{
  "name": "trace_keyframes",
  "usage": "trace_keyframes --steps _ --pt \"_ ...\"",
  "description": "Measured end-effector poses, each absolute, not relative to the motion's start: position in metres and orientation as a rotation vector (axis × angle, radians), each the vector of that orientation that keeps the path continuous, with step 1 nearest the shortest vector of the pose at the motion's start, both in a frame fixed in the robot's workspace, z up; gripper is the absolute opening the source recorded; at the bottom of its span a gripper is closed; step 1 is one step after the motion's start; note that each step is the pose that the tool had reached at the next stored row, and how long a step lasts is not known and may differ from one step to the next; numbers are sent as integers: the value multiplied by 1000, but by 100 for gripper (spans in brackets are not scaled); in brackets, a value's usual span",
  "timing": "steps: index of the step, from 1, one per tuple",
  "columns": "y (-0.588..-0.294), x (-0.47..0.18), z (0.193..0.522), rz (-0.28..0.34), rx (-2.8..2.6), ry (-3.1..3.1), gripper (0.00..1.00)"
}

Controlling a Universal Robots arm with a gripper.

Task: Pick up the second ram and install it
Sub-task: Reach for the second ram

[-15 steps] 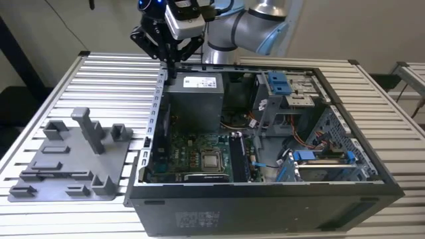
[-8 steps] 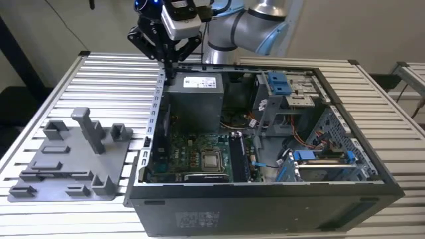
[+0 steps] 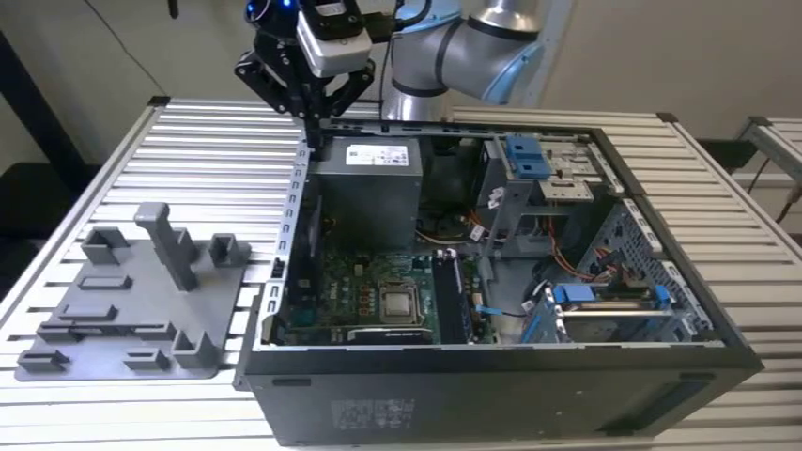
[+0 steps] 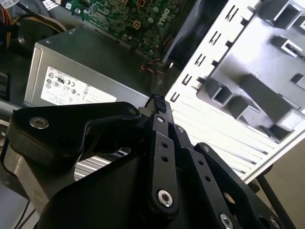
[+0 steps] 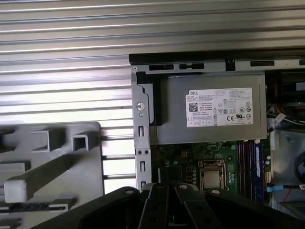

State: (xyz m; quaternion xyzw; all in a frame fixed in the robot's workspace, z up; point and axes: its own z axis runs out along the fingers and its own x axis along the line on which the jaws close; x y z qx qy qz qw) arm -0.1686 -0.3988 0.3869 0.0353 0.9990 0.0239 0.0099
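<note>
Okay, claw [image 3: 311,141] pinched together, empty, over edge of computer case [image 3: 501,381]; second ram [image 5: 33,207] sits slotted in grey fixture [image 3: 216,299], well apart.

- Work table: silver slatted top of ribbed metal [image 3: 201,141], with small black plastic corner caps [image 3: 160,101] at its far edge. The lighting is even, with a soft sheen along the slats.
- Wall: plain pale beige surface [image 3: 664,56] behind the table.
- Black slanted bar [image 3: 25,94] at the exterior view's left edge, in front of the wall.
- Second slatted metal table [image 3: 771,141], partly seen at the exterior view's right edge, standing apart from the first.
</note>
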Motion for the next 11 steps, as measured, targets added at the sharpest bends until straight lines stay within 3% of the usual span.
trace_keyframes --steps 11 --pt "-399 -172 387 75 111 3125 11"
